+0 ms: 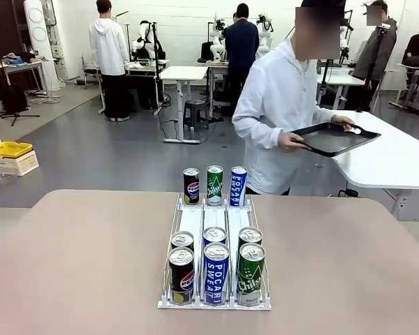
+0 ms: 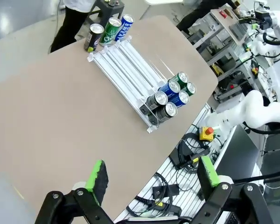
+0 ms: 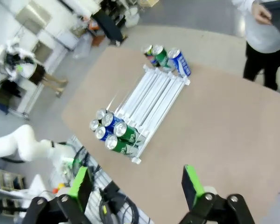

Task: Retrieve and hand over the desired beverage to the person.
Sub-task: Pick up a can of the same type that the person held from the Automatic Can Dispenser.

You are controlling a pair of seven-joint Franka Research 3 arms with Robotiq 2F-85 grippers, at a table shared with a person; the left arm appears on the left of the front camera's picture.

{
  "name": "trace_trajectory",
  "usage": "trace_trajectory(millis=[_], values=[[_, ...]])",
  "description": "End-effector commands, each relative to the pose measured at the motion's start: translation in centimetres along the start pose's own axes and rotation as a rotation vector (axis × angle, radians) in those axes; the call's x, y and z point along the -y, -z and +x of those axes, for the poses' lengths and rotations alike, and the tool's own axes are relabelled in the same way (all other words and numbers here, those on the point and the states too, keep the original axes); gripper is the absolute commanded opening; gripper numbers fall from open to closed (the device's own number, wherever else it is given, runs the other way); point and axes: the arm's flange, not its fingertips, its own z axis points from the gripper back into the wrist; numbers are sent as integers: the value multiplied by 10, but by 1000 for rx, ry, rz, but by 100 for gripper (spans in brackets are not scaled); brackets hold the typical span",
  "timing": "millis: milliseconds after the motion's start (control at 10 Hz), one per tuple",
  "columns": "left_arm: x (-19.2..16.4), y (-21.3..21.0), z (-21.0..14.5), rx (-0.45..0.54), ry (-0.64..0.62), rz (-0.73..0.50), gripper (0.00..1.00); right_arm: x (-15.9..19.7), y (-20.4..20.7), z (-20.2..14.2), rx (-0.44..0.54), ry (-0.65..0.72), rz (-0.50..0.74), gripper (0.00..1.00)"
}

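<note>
A white three-lane can rack [image 1: 214, 216] lies in the middle of the tan table [image 1: 77, 258]. At its near end stand two Pepsi cans [image 1: 181, 275], two blue Pocari Sweat cans [image 1: 216, 272] and two green Chilsung cans [image 1: 251, 273]. At the far end stand one Pepsi [image 1: 190, 185], one Chilsung [image 1: 214, 185] and one Pocari can [image 1: 238, 185]. The person [image 1: 279, 98] in a white hooded jacket stands beyond the table, holding a flat black tray [image 1: 335, 138]. My left gripper [image 2: 151, 177] is open, high above the table, far from the rack [image 2: 126, 67]. My right gripper [image 3: 136, 184] is open too, high above the table, away from the rack [image 3: 151, 100].
A white table [image 1: 398, 157] stands at the far right behind the person. Other people and tables are farther back in the room. A yellow bin [image 1: 8, 149] sits on the floor at the left. Cables and an emergency stop button [image 2: 206, 132] lie beyond the table's near edge.
</note>
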Motion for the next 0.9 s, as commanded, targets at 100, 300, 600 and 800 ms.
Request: trace_trajectory(millis=[100, 300, 600, 800], values=[[4, 1, 2, -7, 38, -23, 100, 5, -7, -2, 31, 32, 10, 100], [4, 1, 2, -7, 38, -23, 100, 5, -7, -2, 31, 32, 10, 100], [4, 1, 2, -7, 38, -23, 100, 5, -7, -2, 31, 32, 10, 100], [4, 1, 2, -7, 38, -23, 100, 5, -7, -2, 31, 32, 10, 100]])
